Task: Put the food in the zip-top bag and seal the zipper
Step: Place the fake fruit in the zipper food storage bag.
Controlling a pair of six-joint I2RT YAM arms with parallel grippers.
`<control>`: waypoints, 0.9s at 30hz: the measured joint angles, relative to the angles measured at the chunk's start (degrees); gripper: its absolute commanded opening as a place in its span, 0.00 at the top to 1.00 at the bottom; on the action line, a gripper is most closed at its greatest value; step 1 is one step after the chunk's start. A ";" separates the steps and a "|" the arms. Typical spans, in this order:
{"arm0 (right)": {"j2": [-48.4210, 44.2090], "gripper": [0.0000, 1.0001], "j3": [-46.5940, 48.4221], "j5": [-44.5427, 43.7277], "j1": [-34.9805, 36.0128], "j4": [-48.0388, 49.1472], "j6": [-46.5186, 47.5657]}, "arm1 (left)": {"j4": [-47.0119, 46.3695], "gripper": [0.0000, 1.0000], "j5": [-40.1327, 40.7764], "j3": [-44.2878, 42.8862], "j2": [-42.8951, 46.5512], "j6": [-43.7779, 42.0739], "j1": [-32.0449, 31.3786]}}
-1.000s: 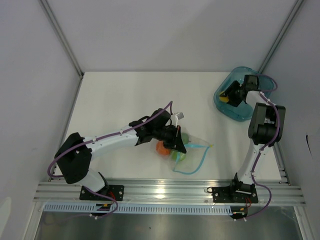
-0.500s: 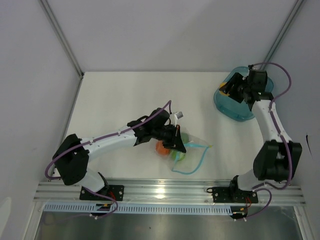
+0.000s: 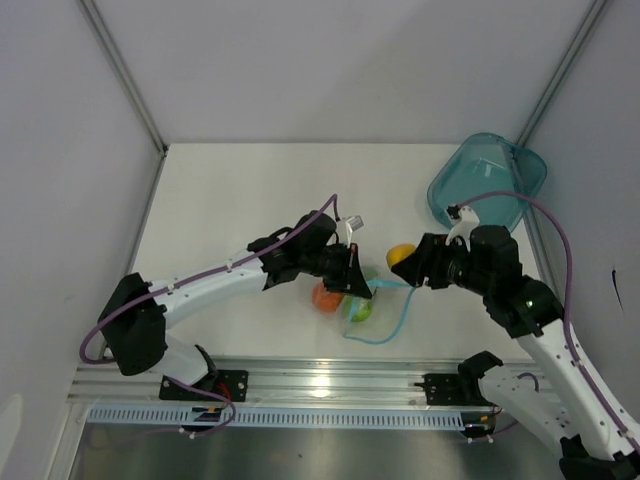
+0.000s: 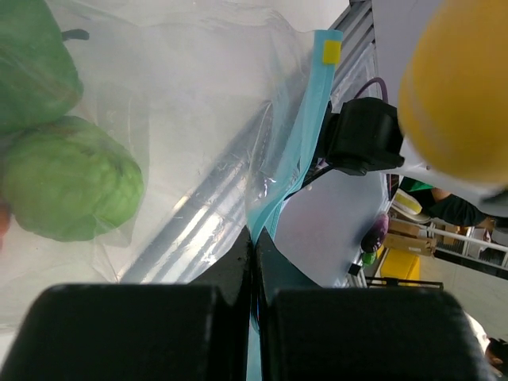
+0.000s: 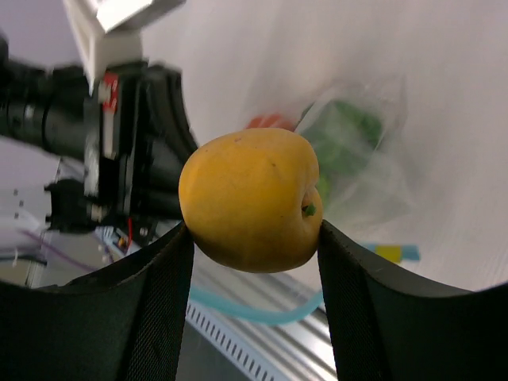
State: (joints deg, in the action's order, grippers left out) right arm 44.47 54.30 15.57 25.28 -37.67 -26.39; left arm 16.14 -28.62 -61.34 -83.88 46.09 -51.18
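Note:
My left gripper [image 3: 352,282] is shut on the upper lip of the zip-top bag [image 3: 385,305], pinching its blue-teal zipper [image 4: 300,151] and holding the mouth open toward the right. The orange-red fruit [image 3: 324,297] and light green fruit [image 3: 359,309] lie inside the bag. The left wrist view shows the light green fruit [image 4: 71,186] and dark green fruit [image 4: 32,71] through the plastic. My right gripper [image 3: 405,262] is shut on the yellow fruit [image 3: 401,254] just right of the bag's mouth, above the table. In the right wrist view the yellow fruit [image 5: 250,198] sits between both pads.
The translucent teal bowl [image 3: 487,185] stands tilted at the back right, behind my right arm. The aluminium rail [image 3: 330,380] runs along the near table edge, close below the bag. White walls enclose the left, back and right sides.
My right arm has swung from the teal bowl down and left to the bag's mouth, carrying the yellow fruit. My left gripper has kept its hold on the zipper edge, shifting slightly.

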 measured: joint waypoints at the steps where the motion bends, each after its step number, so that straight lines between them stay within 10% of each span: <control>1: -1.99 0.52 -0.63 -0.20 1.97 -1.36 -0.39 | 0.20 0.99 0.02 -0.02 0.13 0.00 0.00; 16: -19.43 0.52 -14.19 3.80 8.98 -8.94 -8.87 | 2.91 1.00 1.92 -0.33 1.11 0.00 0.00; 27: -16.15 0.46 -16.37 4.48 10.05 -5.97 -10.69 | 3.80 0.99 2.54 -1.03 1.25 0.02 0.00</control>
State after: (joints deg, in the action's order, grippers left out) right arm 28.32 37.93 20.05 35.33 -43.64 -37.08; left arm 19.94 -26.09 -62.37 -82.63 46.11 -51.18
